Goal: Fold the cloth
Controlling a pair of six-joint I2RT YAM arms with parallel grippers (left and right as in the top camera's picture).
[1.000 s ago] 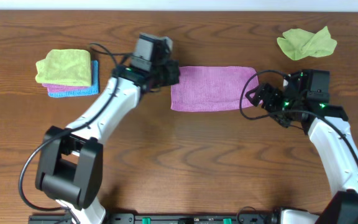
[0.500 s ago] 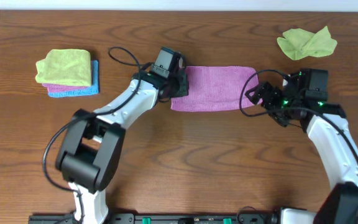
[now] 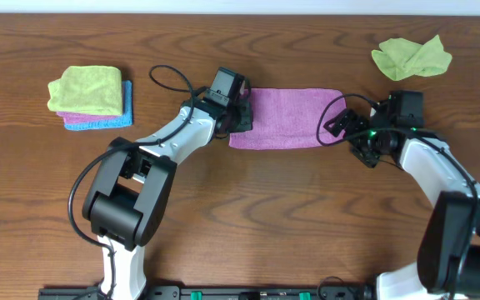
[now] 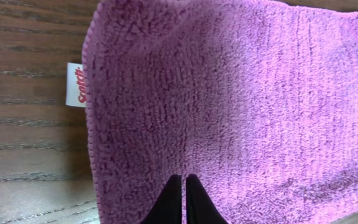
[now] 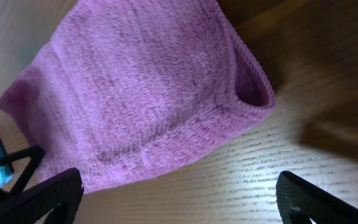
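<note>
The purple cloth (image 3: 286, 117) lies folded into a long strip across the middle of the table. My left gripper (image 3: 242, 119) rests on its left end with its fingers closed together on top of the pile (image 4: 180, 193); a white label (image 4: 75, 84) sticks out at the cloth's left edge (image 4: 166, 93). My right gripper (image 3: 340, 127) is open and empty at the cloth's right end, its fingers spread wide at the cloth's rounded corner (image 5: 154, 99), one over the cloth's edge and one over the wood.
A stack of folded cloths, yellow-green (image 3: 86, 89) on pink and blue (image 3: 98, 119), sits at the far left. A crumpled green cloth (image 3: 410, 57) lies at the far right back. Cables loop off both arms.
My left gripper has moved down onto the cloth's left end. My right gripper has shifted a little left toward the right end.
</note>
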